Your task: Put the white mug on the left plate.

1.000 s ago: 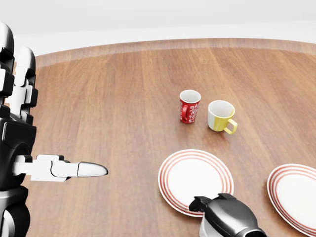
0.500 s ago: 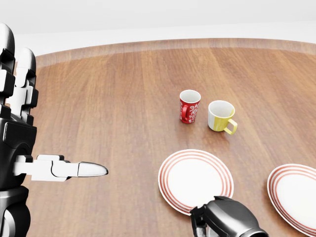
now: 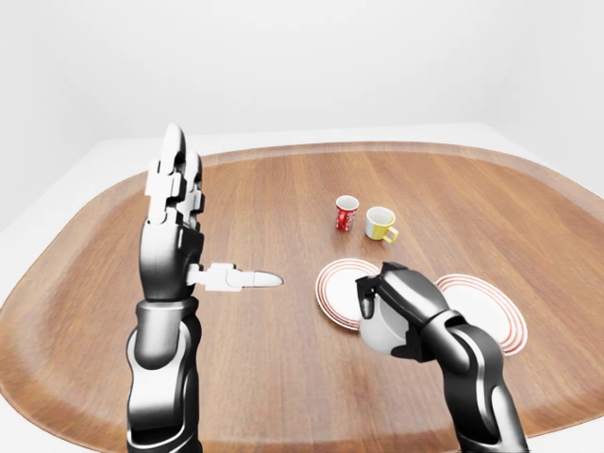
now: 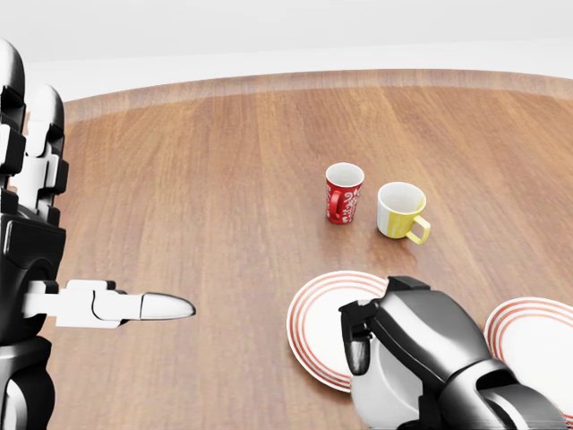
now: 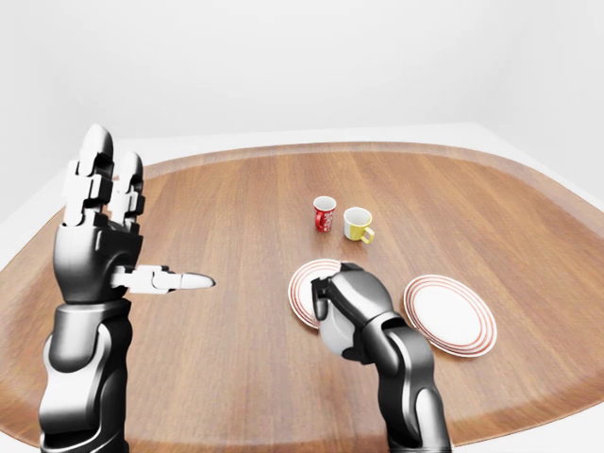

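Observation:
My right hand (image 4: pixel 407 345) is shut on the white mug (image 4: pixel 380 387), whose round white body shows under the dark fingers. It hangs over the lower right edge of the left plate (image 4: pixel 315 327), a white plate with red rings; the left-eye view shows the mug (image 3: pixel 377 330) too. Whether the mug touches the plate I cannot tell. My left hand (image 3: pixel 189 247) is open and empty, raised upright at the left, thumb pointing right.
A red patterned mug (image 4: pixel 343 192) and a yellow mug (image 4: pixel 400 210) stand side by side above the left plate. A second ringed plate (image 4: pixel 537 345) lies at the right. All rest on a round wooden table (image 4: pixel 197 179).
My right hand has come up from the bottom edge of the head view and now overlaps the left plate, with the white mug showing in it. The left hand has not moved.

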`<state>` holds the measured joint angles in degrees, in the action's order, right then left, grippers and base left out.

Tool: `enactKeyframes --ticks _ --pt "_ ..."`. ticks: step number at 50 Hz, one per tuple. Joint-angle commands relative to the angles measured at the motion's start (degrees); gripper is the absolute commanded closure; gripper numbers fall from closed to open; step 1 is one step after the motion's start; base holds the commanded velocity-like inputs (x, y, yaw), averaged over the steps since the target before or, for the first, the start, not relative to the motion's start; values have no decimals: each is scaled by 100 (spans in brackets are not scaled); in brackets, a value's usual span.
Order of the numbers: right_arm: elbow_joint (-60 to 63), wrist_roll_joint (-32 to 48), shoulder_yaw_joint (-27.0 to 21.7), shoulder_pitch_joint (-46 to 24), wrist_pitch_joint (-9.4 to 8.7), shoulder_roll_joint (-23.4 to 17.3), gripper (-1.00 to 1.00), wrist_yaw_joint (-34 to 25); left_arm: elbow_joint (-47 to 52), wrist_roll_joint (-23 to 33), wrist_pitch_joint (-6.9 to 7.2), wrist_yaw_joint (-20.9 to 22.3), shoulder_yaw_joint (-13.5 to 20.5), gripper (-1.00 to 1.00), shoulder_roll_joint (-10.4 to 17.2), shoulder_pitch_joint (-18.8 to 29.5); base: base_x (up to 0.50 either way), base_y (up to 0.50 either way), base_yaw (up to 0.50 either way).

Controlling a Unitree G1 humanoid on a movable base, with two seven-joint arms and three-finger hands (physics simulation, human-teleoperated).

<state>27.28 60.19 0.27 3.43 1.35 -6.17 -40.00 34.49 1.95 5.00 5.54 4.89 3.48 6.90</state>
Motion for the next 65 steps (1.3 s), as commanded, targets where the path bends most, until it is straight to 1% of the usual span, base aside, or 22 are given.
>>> enactKeyframes --ticks 1,4,6,8,16,24,27,30,33,37,42,44,49,52,65 --pt "-422 -9 -24 -859 89 -109 100 0 32 -32 0 -7 36 -100 19 46 0 0 0" --pt "-770 94 -5 -1028 249 -162 100 0 32 -37 0 -7 37 -100 22 45 0 0 0" --pt "-959 123 -5 -1196 274 -173 100 0 23 -37 0 -9 48 -100 32 62 0 0 0" --pt "-1334 189 -29 -1473 361 -239 100 0 13 -39 0 -12 48 -100 31 57 0 0 0" --pt "-2123 264 38 -2224 347 -252 100 0 23 -34 0 -9 42 -100 30 57 0 0 0" --pt "-2626 286 92 -2559 365 -265 100 0 27 -36 0 -9 49 -100 35 64 0 0 0" --pt "-3164 336 111 -2807 365 -292 100 0 45 -27 0 -8 32 -100 29 50 0 0 0" --pt "-3433 356 129 -2939 365 -296 100 0 48 -27 0 -6 40 -100 34 64 0 0 0" --pt "-3792 325 149 -3084 365 -293 100 179 63 -13 0 -2 18 -100 25 46 0 0 0" --pt "-4640 358 184 -3433 365 -323 100 705 67 -5 0 5 22 -100 24 44 0 0 0" --pt "-5446 273 253 -3755 365 -335 100 1126 55 -5 0 3 23 -100 20 30 0 0 0" --pt "-5908 356 300 -3908 365 -341 100 1408 58 -6 0 5 24 -100 20 33 0 0 0" --pt "-6650 415 374 -4204 365 -297 100 1812 48 -3 0 3 18 -100 15 23 0 0 0" --pt "-7394 568 472 -4498 365 -306 100 2299 33 -10 0 3 28 -100 17 24 0 0 0" --pt "-9175 752 597 -5374 365 -214 100 3351 24 3 0 4 -10 -100 2 -14 0 0 0"
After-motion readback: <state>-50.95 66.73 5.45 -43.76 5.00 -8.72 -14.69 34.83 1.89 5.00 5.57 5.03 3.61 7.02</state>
